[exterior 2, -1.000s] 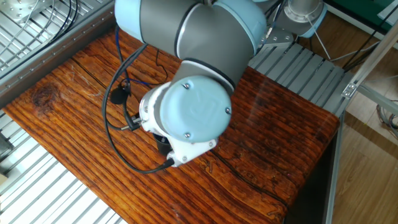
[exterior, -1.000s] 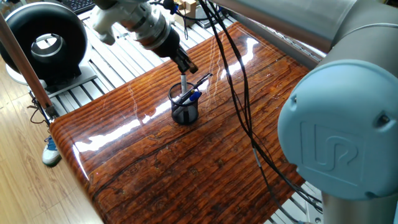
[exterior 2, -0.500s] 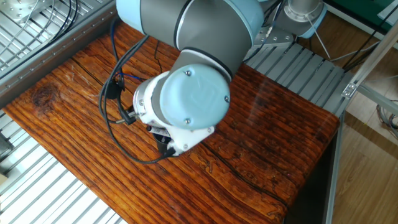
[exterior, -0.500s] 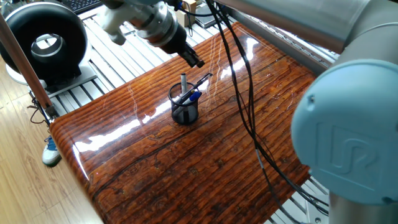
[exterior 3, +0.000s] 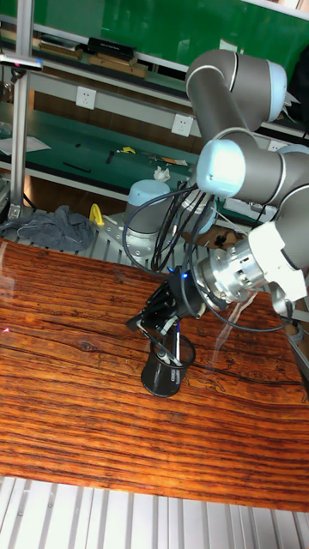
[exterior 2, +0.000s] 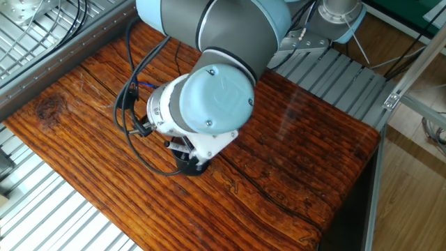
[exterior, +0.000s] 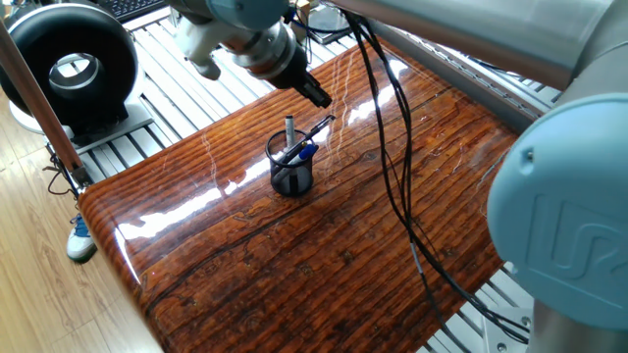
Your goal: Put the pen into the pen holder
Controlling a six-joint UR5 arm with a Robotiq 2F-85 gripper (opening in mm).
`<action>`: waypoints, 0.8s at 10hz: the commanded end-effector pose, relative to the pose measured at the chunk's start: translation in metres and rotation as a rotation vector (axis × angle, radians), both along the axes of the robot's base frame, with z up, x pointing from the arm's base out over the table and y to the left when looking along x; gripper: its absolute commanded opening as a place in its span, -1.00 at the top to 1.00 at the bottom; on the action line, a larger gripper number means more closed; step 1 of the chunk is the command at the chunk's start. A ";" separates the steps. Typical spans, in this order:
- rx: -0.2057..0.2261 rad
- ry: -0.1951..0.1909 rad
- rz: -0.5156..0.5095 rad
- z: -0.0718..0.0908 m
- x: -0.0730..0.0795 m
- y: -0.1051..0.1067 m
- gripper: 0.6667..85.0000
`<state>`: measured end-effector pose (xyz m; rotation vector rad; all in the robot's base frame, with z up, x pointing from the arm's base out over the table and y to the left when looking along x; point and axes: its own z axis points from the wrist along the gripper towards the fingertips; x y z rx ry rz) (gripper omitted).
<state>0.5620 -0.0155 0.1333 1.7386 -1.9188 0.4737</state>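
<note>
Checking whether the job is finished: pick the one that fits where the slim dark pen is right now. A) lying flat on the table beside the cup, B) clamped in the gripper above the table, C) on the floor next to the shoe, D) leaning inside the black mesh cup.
D: the slim dark pen leans in the black mesh cup with its top over the rim, and the gripper is up and away from it, holding nothing.

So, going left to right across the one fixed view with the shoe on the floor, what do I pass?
White shoe on the floor → round black fan-like device → black wire-mesh pen holder → pale blue arm joint cap.
</note>
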 end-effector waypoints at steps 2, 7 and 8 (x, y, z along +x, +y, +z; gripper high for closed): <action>0.048 0.031 0.035 -0.013 -0.010 -0.002 0.98; 0.178 -0.009 -0.128 -0.029 -0.023 0.023 0.98; 0.196 -0.008 -0.148 -0.028 -0.024 0.023 0.98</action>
